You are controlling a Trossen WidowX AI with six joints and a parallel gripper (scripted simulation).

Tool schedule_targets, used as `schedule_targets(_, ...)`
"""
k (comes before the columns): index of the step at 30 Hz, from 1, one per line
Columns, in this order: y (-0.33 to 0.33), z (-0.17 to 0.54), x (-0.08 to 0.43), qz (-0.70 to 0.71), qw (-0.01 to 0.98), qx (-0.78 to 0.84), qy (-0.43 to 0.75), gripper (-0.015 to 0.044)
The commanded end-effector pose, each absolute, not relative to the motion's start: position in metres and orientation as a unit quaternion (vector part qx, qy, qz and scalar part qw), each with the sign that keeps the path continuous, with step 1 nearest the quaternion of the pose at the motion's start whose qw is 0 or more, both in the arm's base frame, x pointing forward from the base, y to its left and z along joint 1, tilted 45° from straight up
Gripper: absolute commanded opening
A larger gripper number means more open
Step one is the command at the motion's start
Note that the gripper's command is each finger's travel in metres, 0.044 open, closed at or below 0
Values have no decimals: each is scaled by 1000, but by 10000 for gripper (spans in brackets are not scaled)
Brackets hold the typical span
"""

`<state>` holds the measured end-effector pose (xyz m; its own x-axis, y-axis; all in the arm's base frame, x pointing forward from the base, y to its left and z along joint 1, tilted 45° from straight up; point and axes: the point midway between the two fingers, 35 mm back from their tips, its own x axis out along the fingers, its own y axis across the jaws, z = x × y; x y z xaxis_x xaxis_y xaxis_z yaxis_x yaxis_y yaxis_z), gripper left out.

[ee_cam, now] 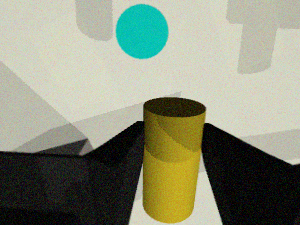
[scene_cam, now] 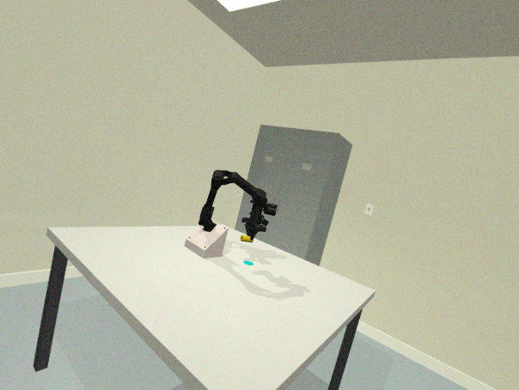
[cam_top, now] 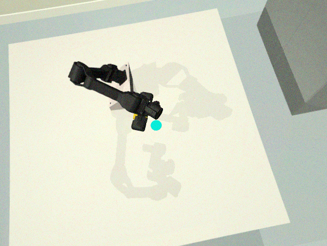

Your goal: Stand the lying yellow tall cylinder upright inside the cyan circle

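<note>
My gripper (ee_cam: 172, 130) (scene_cam: 252, 238) is shut on the yellow tall cylinder (ee_cam: 170, 181) (scene_cam: 246, 238). It holds the cylinder above the table, lying roughly level in the exterior view. In the top view only small yellow bits (cam_top: 135, 116) show; the arm and fingers hide the rest. The cyan circle (cam_top: 156, 125) (scene_cam: 248, 263) (ee_cam: 142, 31) is flat on the table and uncovered. In the wrist view it lies beyond the cylinder's far end, a little to the left.
The arm's pale wedge-shaped base (scene_cam: 204, 244) stands on the white table (cam_top: 67, 176) (scene_cam: 172, 301). Shadows of the arm fall around the circle. A grey cabinet (cam_top: 298, 49) (scene_cam: 292, 185) stands on the floor past the table's edge.
</note>
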<state>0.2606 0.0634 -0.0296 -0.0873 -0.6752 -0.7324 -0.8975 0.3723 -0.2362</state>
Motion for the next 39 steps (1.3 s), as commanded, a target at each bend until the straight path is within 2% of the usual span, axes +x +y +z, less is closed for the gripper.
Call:
schedule_targets(1, 76, -41, 261, 140, 403, -543, 724, 105)
schedule_targets(13, 100, -69, 256, 144, 392, -548, 725, 105)
schedule_targets(39, 91, -85, 249, 196, 427, -490, 735, 105)
